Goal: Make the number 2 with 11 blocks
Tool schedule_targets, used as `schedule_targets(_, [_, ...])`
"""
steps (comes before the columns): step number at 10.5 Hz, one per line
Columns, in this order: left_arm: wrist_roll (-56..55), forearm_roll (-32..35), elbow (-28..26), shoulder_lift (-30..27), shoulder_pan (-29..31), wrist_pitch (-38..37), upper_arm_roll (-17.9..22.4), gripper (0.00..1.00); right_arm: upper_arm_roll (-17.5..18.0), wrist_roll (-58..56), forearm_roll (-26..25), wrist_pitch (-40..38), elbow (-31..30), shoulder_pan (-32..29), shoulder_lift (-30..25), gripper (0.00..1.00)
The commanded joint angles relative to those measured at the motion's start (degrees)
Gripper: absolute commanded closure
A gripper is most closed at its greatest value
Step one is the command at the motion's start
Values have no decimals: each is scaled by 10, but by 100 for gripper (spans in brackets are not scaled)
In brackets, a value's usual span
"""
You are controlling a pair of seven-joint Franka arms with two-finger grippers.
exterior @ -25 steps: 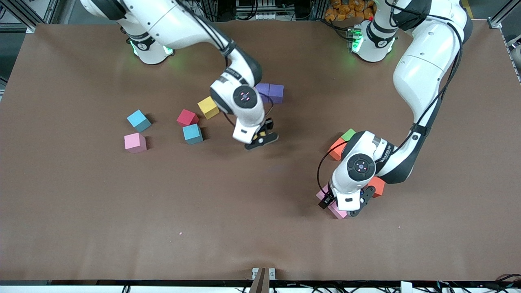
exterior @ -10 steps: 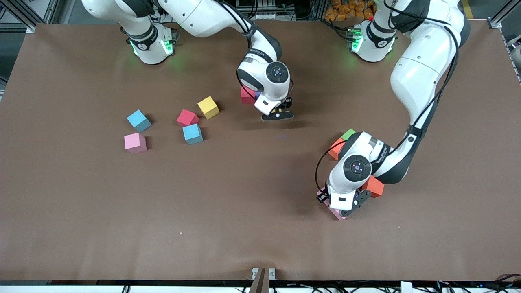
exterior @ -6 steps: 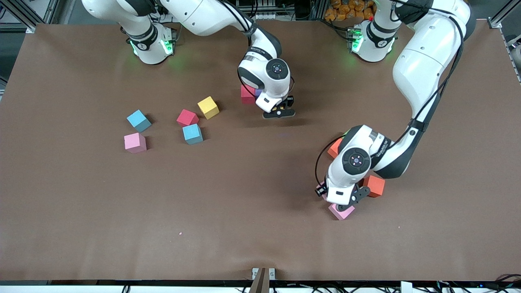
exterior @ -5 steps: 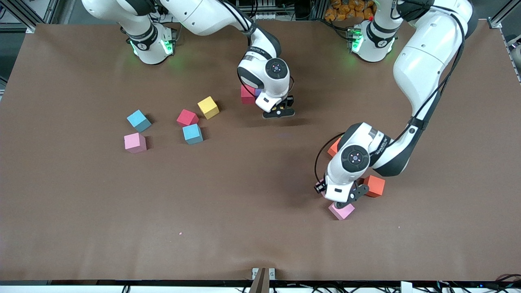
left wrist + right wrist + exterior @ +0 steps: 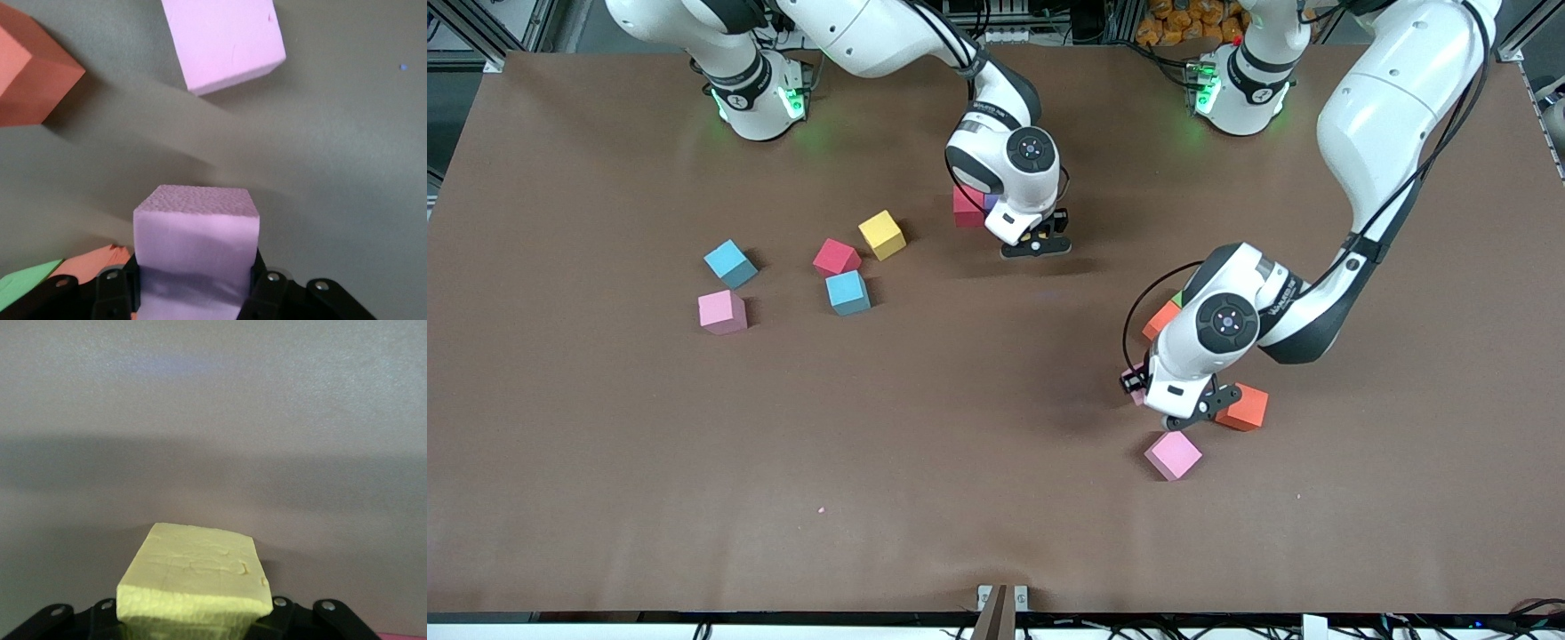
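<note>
A high front camera faces me across the table [image 5: 605,498]; my wrist cameras look closely down at it.

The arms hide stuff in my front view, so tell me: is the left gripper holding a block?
Observer: Yes, the left wrist view shows the left gripper shut on a pink cube.
Operator: And the right one?
Observer: The right gripper is shut on a pale yellow cube.
Operator: What's below the pink one?
Observer: Bare table; a second pink cube and an orange cube lie close by, apart from it.
</note>
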Motion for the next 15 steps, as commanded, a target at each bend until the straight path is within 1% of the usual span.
schedule_targets(1, [5,1,-49,-38,5,-1,-15,45,-6,-6,-1,-5,-18,2,4,90])
schedule_targets(3, [-10,1,-75,-51,6,-1,-31,42,-7,-11,-2,-20,-18,2,1,90])
schedule_targets(5, [-11,1,-107,-74,6,0,-34,41,-8,-11,-2,-23,-18,2,1,90])
schedule_targets(6, [-16,-1,-121,-82,5,3,-36,41,-8,-11,-2,-24,-18,2,1,86])
schedule_targets(7, [-39,-1,-129,-83,6,4,-45,42,-9,-7,-2,-24,-17,2,0,36])
schedule_targets(8, [-50,2,-141,-87,4,12,-49,41,-10,1,-2,-20,-17,2,-2,0])
schedule_targets(11, [-55,2,-158,-98,2,24,-50,41,-10,8,-2,-32,-16,-6,-27,0])
schedule_targets(15, [-56,2,-170,-118,6,23,-54,41,-9,9,-1,-69,-14,-43,-77,0])
